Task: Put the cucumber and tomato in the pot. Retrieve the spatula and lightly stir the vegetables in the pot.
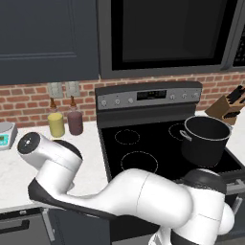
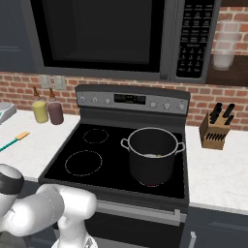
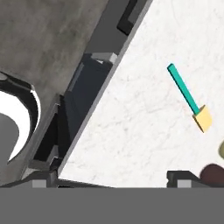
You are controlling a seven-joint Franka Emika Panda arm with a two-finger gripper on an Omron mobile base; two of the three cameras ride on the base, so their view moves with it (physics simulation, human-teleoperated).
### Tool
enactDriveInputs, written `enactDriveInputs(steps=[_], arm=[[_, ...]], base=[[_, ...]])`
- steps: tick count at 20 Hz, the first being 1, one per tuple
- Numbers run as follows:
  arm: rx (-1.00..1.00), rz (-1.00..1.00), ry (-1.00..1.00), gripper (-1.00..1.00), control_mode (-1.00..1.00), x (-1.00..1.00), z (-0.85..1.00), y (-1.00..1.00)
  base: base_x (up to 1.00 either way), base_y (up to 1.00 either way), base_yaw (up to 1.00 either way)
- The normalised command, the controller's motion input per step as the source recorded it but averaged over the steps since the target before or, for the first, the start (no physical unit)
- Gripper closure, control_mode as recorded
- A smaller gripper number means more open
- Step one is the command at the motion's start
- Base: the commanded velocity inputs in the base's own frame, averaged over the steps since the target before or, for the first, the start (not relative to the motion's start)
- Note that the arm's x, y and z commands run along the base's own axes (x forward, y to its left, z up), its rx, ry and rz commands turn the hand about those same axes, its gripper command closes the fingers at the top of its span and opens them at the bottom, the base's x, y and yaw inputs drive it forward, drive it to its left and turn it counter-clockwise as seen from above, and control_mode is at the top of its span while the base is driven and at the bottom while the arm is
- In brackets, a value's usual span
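A simulated kitchen, mid-task: the black pot stands on the front right burner of the stove, and a pale scrap of something shows low inside it in the right base view (probably the vegetables, though too small to name); by that reading, step 1 looks done and the spatula is the job in hand; it lies flat on the white counter left of the stove, well apart from the pot, its orange-yellow blade nearest the stove and its teal handle running away toward the counter's front edge; in the hand view the gripper hangs above the counter edge, its 2 dark fingertips spread as wide as they go and holding nothing; the spatula sits up and to the right of the jaws in that view, not between them, with clear marble in the gap; its long axis runs diagonally across the frame, handle end farther up and left, blade end lower and right, near a dark red jar at the frame's lower right edge; judged from this, the coming move turns on shifting the hand over the handle and rolling the wrist so the jaws close across the slim handle rather than along it
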Motion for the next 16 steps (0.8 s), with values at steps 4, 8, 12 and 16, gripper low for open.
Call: enactDriveInputs(steps=[4,8,12,16], arm=[[-0.19,0.19,-0.08,-1.00,-1.00,0.00,-0.67,0.48],[-0.18,0.10,-0.23,-1.00,-1.00,-0.04,-0.33,0.57],[-0.17,0.01,-0.21,-1.00,-1.00,0.00,-0.05,0.56],[-0.16,-0.03,-0.07,-1.00,-1.00,0.08,0.00,0.52]], base=[[0.00,0.00,0.00],[0.00,0.00,0.00],[0.00,0.00,0.00],[0.00,0.00,0.00]])
